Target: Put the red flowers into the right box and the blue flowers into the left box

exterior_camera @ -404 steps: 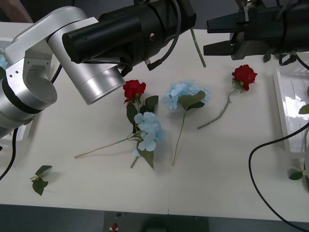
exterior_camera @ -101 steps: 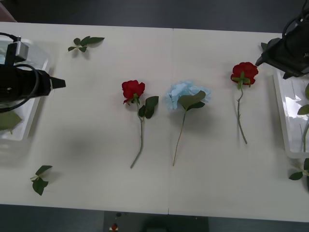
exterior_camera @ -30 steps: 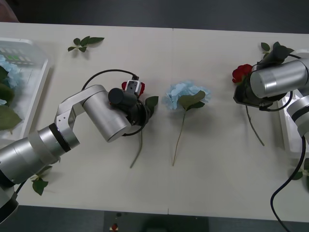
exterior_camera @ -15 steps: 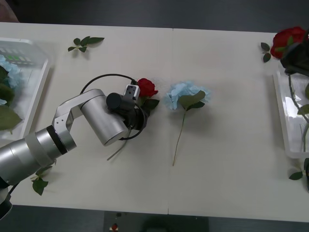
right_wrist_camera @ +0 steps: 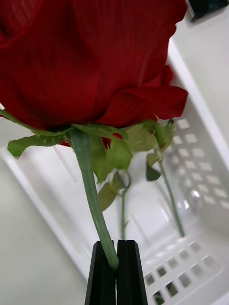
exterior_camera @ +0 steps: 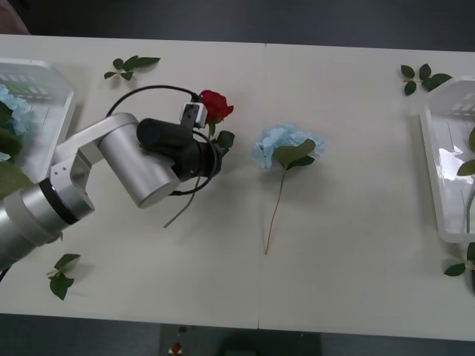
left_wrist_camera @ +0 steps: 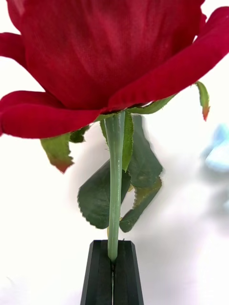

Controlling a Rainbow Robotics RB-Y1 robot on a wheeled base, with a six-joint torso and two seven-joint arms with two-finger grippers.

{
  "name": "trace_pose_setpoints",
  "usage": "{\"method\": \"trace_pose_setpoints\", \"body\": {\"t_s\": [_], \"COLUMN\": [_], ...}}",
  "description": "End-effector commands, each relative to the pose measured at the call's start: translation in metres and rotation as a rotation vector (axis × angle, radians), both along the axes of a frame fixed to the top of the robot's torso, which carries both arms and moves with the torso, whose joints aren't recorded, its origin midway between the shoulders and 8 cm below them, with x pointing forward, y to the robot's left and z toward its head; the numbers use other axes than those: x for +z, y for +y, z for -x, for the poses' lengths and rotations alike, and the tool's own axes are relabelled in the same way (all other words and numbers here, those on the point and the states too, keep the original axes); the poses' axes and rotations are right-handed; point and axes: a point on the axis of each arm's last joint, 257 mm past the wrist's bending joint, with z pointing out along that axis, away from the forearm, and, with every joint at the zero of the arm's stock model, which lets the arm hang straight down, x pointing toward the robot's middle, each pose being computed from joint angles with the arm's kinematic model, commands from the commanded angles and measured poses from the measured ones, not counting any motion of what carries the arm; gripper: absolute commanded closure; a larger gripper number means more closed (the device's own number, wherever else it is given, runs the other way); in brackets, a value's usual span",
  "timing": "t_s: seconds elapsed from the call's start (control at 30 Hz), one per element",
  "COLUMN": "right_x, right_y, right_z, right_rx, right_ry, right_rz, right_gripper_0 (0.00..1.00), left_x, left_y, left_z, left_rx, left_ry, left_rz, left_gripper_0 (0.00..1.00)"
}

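Observation:
My left gripper is shut on the stem of a red rose, just below its head, and holds it slightly off the table left of centre; black fingers pinch the stem. One blue flower lies mid-table. The left box at the left edge holds blue flowers. My right gripper is shut on another red rose above the right box, where green stems lie. The right box sits at the right edge.
Loose green leaf sprigs lie at the back left, front left, back right and front right. The held rose's stem end trails toward the table under my left arm.
My left arm has drawn back toward the far left with its rose, raising the head. The right arm and its rose have left the front view at the right.

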Motion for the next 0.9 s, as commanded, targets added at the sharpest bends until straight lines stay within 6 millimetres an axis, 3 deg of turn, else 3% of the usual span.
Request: {"method": "trace_pose_setpoints", "body": {"t_s": [0.03, 0.2, 0.3, 0.4, 0.6, 0.63, 0.67, 0.73, 0.8, 0.9], "right_x": [0.008, -0.020, -0.034, -0.055, -0.072, -0.072, -0.073, -0.075, -0.074, -0.069], "right_y": [-0.028, -0.050, -0.058, -0.062, -0.061, -0.060, -0.060, -0.058, -0.056, -0.053], "right_z": [-0.006, -0.008, -0.009, -0.010, -0.020, -0.022, -0.022, -0.024, -0.027, -0.030], "right_rx": [0.032, -0.009, -0.033, -0.054, -0.056, -0.054, -0.054, -0.051, -0.041, 0.023], "right_ry": [-0.029, -0.035, -0.039, -0.042, -0.071, -0.075, -0.075, -0.077, -0.083, -0.075], "right_rz": [0.039, 0.002, -0.011, -0.039, -0.052, -0.050, -0.048, -0.047, -0.046, -0.008], "right_gripper_0": [1.00, 1.00, 1.00, 1.00, 0.97, 0.92, 0.78, 0.21, 0.04, 0.00], "left_x": [0.109, 0.189, 0.226, 0.275, 0.334, 0.340, 0.344, 0.355, 0.362, 0.368], "left_y": [0.009, -0.005, -0.019, -0.048, -0.096, -0.103, -0.109, -0.124, -0.136, -0.158], "left_z": [-0.023, -0.017, -0.014, -0.007, 0.007, 0.009, 0.012, 0.018, 0.024, 0.033], "left_rx": [0.024, 0.017, 0.019, 0.002, -0.016, -0.014, -0.014, -0.022, -0.028, -0.053], "left_ry": [-0.112, -0.137, -0.162, -0.206, -0.257, -0.261, -0.259, -0.275, -0.289, -0.326], "left_rz": [0.166, 0.392, 0.520, 0.665, 0.823, 0.847, 0.870, 0.908, 0.929, 0.917], "left_gripper_0": [1.00, 1.00, 1.00, 1.00, 1.00, 1.00, 1.00, 1.00, 1.00, 1.00]}}
